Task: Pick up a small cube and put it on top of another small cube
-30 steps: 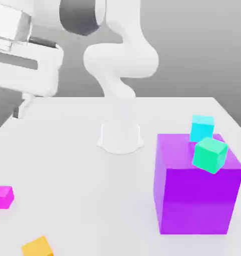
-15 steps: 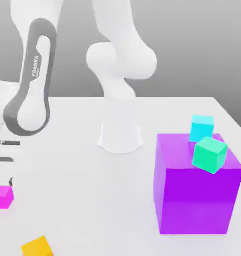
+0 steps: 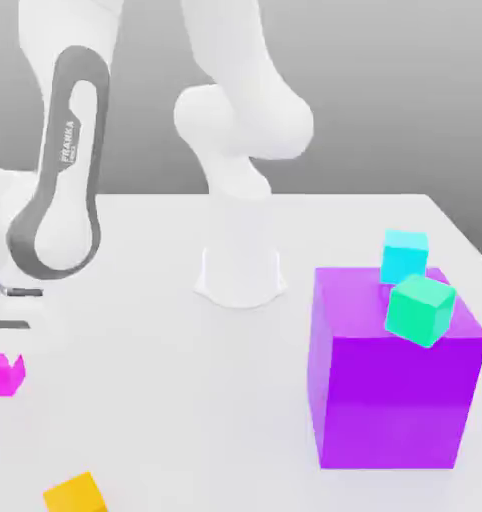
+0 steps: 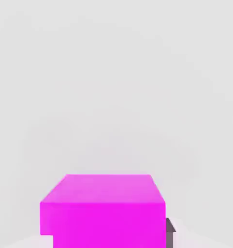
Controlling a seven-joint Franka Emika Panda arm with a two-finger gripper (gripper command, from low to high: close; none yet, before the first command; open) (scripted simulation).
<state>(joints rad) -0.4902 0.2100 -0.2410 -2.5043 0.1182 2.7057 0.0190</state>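
pink cube [image 3: 2,374]: cut by frame edge, top partly behind the arm [image 3: 55,190] | orange cube [image 3: 76,494]: bottom cropped | finger [image 4: 170,231]: perhaps just a sliver

- One small magenta-pink cube [image 3: 2,374], at the exterior view's left edge; also seen in the hand view [image 4: 103,209].
- One small orange-yellow cube [image 3: 75,495], near left.
- One big purple cube [image 3: 395,395], right.
- One small cyan cube [image 3: 403,255] on it.
- One small green cube [image 3: 420,310], tilted, on it.
- One white table [image 3: 185,400].
- One robot arm [image 3: 240,120].
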